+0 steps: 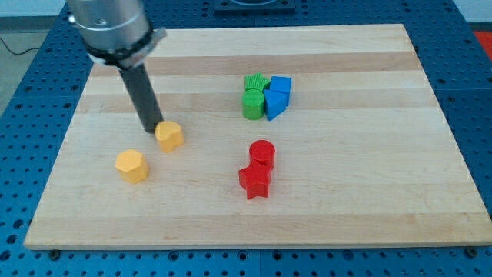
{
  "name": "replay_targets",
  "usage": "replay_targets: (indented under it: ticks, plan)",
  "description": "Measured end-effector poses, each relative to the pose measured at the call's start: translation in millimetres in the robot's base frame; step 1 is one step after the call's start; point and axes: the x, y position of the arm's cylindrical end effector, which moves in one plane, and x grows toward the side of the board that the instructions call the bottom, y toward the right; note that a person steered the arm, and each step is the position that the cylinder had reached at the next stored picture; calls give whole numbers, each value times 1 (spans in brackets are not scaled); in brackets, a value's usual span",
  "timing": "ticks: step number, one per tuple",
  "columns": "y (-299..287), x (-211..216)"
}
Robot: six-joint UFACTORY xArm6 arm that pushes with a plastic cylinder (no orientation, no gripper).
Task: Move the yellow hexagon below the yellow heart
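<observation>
Touching yellow heart [169, 136] at upper left: my tip [151, 128]; yellow hexagon [131, 165] lower-left; no grasping tool.

**Surroundings: board on perforated bench**

Pale wooden board [323, 215], lengthwise grain in light and darker strips, lies on a blue perforated metal table [31, 61]. Even, diffuse lighting; soft shadows. A dark cable [14, 45] at the view's top left.

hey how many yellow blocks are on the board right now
2. One yellow block sits left of centre, right against my tip on its right side. The other yellow block lies lower and further to the view's left. None appear hidden.
</observation>
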Motion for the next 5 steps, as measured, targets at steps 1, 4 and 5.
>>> replay_targets:
  ticks: [1, 4, 5]
  plan:
    - [29, 17]
    - [-44, 11]
    - [-81, 39]
